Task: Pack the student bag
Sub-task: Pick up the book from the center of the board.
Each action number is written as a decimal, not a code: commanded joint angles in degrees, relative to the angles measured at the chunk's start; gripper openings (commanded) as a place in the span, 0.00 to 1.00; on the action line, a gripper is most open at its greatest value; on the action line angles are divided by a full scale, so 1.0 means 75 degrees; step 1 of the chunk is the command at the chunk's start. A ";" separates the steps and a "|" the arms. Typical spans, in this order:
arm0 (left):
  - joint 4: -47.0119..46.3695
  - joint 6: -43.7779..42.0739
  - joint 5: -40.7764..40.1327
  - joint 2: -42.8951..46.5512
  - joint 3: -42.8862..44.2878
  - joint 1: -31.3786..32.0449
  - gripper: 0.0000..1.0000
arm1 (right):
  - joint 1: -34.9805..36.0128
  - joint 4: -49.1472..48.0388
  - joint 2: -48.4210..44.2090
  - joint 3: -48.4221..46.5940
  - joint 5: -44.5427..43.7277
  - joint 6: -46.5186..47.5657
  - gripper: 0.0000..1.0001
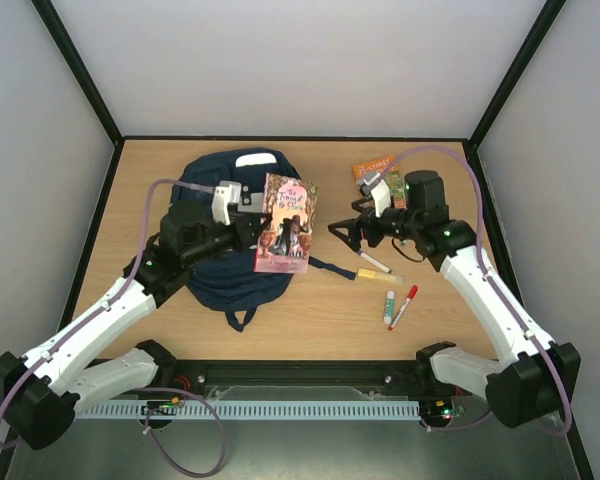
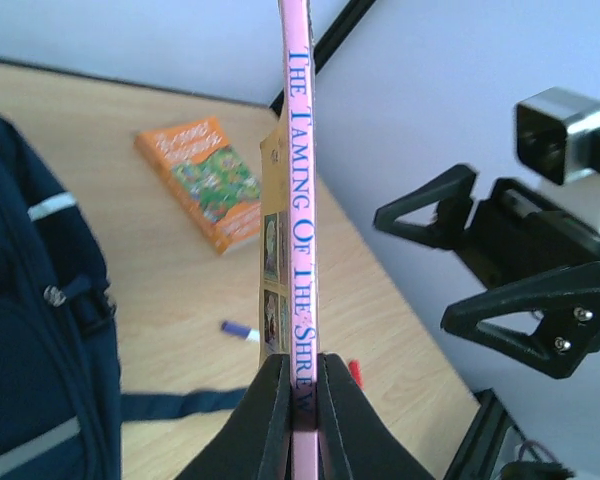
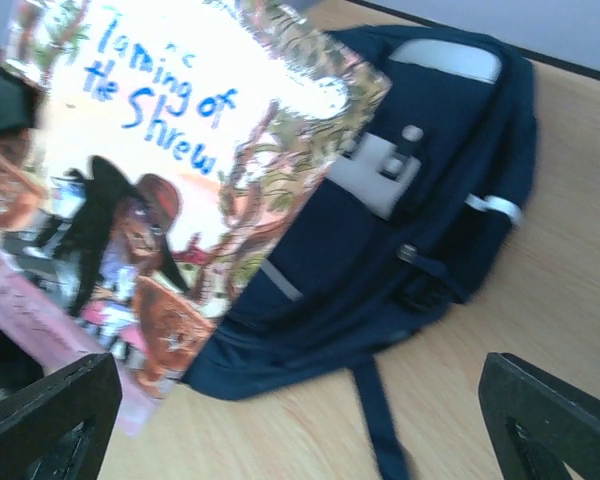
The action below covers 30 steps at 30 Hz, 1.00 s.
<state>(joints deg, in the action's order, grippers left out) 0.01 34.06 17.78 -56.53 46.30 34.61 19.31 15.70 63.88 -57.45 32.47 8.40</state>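
Observation:
The student bag (image 1: 230,280) lies flat at the table's left centre, navy with white stripes (image 3: 420,230). My left gripper (image 1: 260,222) is shut on the spine of a pink book, "The Taming of the Shrew" (image 1: 288,222), holding it at the bag's right edge. In the left wrist view the spine (image 2: 302,200) stands clamped between the black fingers (image 2: 302,400). My right gripper (image 1: 348,232) hangs open just right of the book, apart from it. Its fingertips (image 3: 50,410) frame the cover (image 3: 170,170) and the bag, with nothing between them.
An orange book (image 1: 373,170) lies at the back right, also in the left wrist view (image 2: 208,182). Several markers lie right of centre: a yellow-capped one (image 1: 375,273), a green one (image 1: 389,307), a red one (image 1: 404,306). A bag strap (image 1: 330,266) trails rightwards.

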 commanded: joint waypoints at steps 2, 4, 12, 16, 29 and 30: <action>-0.1606 0.0521 0.1121 0.0213 0.0322 -0.0446 0.02 | -0.0067 0.0563 0.0502 -0.0899 0.2279 -0.1019 0.97; -0.2026 0.0784 0.1370 0.0161 0.0368 -0.0519 0.02 | -0.0067 0.0464 0.0577 -0.0981 0.2620 -0.1085 0.96; -0.3361 0.1694 0.2070 -0.0133 0.0554 -0.0595 0.02 | -0.0065 -0.0044 0.1226 -0.1647 0.4007 -0.2285 0.95; -0.3985 0.2048 0.2169 -0.0345 0.0474 -0.0627 0.02 | -0.0045 -0.0751 0.1545 -0.1668 0.4797 -0.3167 0.88; -0.3845 0.1507 0.1483 -0.0740 0.0503 -0.0747 0.02 | 0.0482 -0.0907 0.0866 -0.1028 0.5356 -0.3942 0.72; -0.3722 0.1356 0.1391 -0.0727 0.0514 -0.0748 0.02 | 0.0482 -0.0870 0.0844 -0.0999 0.5352 -0.3953 0.68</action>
<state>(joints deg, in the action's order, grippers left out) -27.22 48.01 31.68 -62.63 48.49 29.52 22.48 9.85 72.03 -66.32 69.34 -18.41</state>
